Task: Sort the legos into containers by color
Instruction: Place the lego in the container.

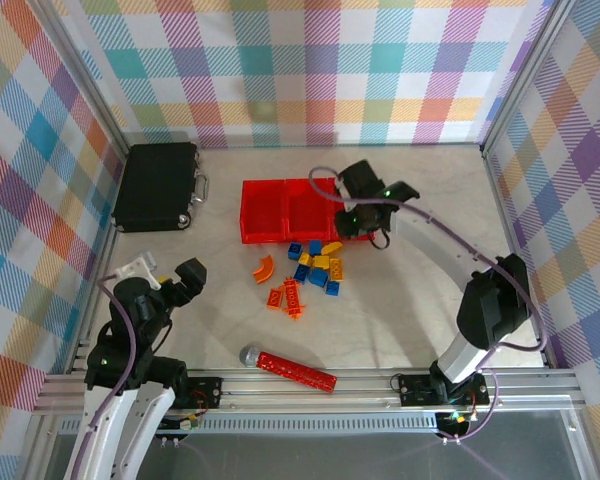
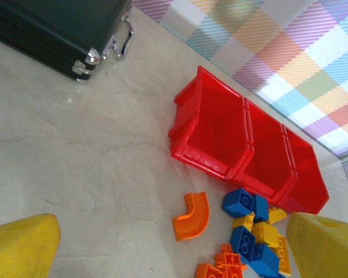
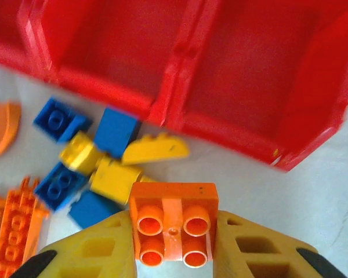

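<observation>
**Right gripper clamps an orange brick beside the red bins**

The pale, marble-patterned tabletop (image 1: 430,200) sits inside checked, multicoloured walls. At its far left lies a black hard case with a metal handle (image 1: 156,186), well apart from everything else. Near the middle of the far side stands the row of three joined bright red open-top plastic bins (image 1: 280,210), their openings facing up.

The right gripper (image 1: 365,222) reaches in over the near side of the row's right-hand end. In the right wrist view its yellow fingers (image 3: 98,249) are drawn in tight on a small orange four-stud brick (image 3: 174,223), gripped from both sides with its studs facing the camera. The left gripper (image 1: 185,280) sits back near the left arm's base, clear of the pieces, with its yellow fingers (image 2: 20,246) spread wide and nothing between them.

A long red studded bar with a grey ball end (image 1: 298,371) lies at the near edge, between the two bases.

Just in front of the bins, a loose cluster of small blue and yellow studded bricks (image 1: 320,265) rests on the table, several of them touching. To its left lies a curved orange piece (image 1: 264,268), and just nearer than that a few flat orange pieces (image 1: 285,296) are bunched together.
</observation>
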Action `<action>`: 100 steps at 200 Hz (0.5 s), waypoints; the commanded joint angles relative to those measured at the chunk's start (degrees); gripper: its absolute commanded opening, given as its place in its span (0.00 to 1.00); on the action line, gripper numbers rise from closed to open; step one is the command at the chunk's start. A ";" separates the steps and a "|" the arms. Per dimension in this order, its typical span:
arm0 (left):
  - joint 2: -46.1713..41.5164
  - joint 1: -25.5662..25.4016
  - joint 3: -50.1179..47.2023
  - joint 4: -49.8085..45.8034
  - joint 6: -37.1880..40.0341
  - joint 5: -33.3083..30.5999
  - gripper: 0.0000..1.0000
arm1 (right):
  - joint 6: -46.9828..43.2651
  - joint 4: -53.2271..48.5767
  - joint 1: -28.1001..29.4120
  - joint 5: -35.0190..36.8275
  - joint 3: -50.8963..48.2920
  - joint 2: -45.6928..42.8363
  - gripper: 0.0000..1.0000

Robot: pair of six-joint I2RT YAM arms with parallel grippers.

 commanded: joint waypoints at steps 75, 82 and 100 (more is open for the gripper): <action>8.72 -0.36 -0.10 3.59 3.04 7.72 1.00 | -7.63 -2.72 -9.20 -4.14 19.00 21.39 0.29; 8.68 -0.36 -0.02 3.31 2.91 7.44 1.00 | -7.86 -3.14 -9.20 -4.03 19.89 22.37 0.30; 8.59 -0.39 -0.10 3.16 2.76 7.23 0.99 | -7.98 -3.73 -9.34 -4.14 21.41 24.54 0.30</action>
